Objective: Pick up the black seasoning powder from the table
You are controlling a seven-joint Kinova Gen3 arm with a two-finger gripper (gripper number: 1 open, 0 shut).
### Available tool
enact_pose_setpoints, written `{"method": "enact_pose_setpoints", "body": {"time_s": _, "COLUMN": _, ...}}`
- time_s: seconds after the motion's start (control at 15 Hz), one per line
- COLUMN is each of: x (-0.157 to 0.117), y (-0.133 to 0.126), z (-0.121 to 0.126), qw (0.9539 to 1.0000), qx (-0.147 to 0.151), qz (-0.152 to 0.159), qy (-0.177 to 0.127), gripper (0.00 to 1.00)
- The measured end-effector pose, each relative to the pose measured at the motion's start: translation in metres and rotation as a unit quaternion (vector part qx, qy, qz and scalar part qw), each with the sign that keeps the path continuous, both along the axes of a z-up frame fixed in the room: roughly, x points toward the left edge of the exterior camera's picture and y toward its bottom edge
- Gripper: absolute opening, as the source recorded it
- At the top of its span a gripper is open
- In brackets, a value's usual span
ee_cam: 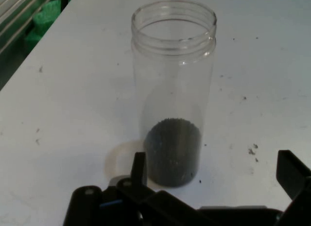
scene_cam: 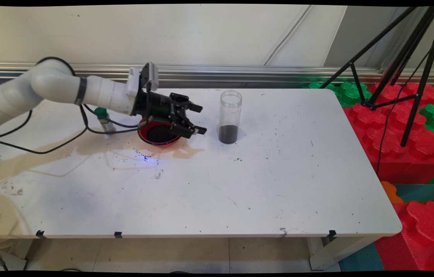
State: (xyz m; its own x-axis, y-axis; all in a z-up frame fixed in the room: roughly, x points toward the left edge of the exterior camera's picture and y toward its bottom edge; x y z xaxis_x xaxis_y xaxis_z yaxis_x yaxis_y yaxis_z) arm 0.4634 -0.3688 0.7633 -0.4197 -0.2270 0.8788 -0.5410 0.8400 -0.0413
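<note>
A clear plastic jar (scene_cam: 230, 116) stands upright and uncapped on the white table (scene_cam: 278, 184), with dark grains filling its bottom part. My gripper (scene_cam: 200, 119) is open, tilted downward and pointing right at the jar, a short gap to its left. In the hand view the jar (ee_cam: 173, 95) stands straight ahead, between and beyond the two black fingers (ee_cam: 139, 168), untouched. Under the gripper's body sits a red bowl (scene_cam: 158, 134) holding dark grains. A small bottle with a green cap (scene_cam: 104, 119) stands behind the arm, partly hidden by cables.
Loose dark grains and the arm's brownish shadow spread over the table's left part. Big red and green foam blocks (scene_cam: 401, 127) and a black tripod (scene_cam: 405, 57) stand off the table's right side. A wall with a metal rail runs behind.
</note>
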Motion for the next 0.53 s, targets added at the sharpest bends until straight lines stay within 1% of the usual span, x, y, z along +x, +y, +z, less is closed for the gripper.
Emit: {"method": "enact_pose_setpoints", "body": {"time_s": 0.53, "x": -0.021, "y": -0.018, "z": -0.030, "qw": 0.9995, "qx": -0.025, "qz": -0.003, "qy": 0.018, "gripper": 1.00}}
